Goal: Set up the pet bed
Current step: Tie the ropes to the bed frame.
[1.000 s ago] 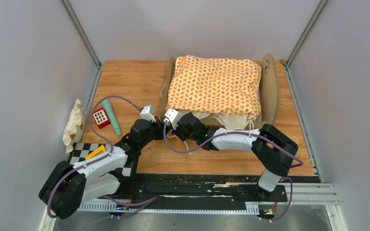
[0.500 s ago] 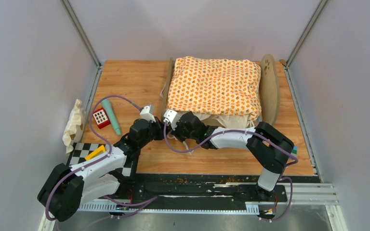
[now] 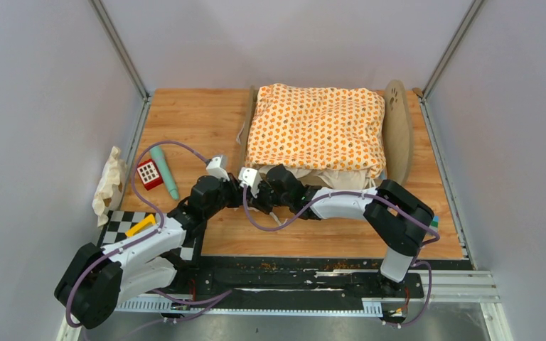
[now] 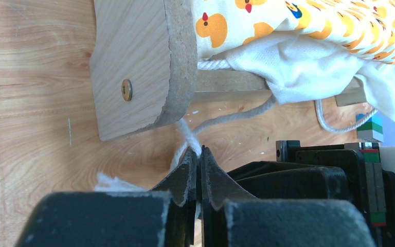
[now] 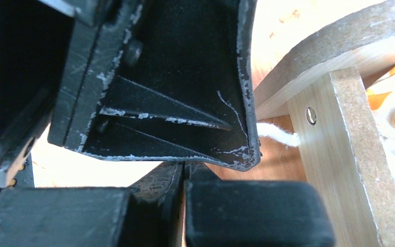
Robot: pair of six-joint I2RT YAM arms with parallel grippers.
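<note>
The pet bed stands at the back centre, a light-wood frame with an orange-patterned cushion lying on it. Both grippers meet just off its near-left corner. My left gripper is shut on a white tie cord that runs from under the cushion past the bed's end board. My right gripper is shut, close behind the left gripper's black body; nothing shows between its fingers. The cord reaches the bed's leg. From above, the left gripper and the right gripper overlap.
A teal stick and a red-white block lie left of the grippers. A crumpled cream cloth rests against the left wall. A checkerboard with a yellow piece sits at the near left. Walls close in both sides.
My right gripper has edged left and nearer, drawing slightly away from the left gripper. The left arm has barely moved and keeps hold of the cord.
</note>
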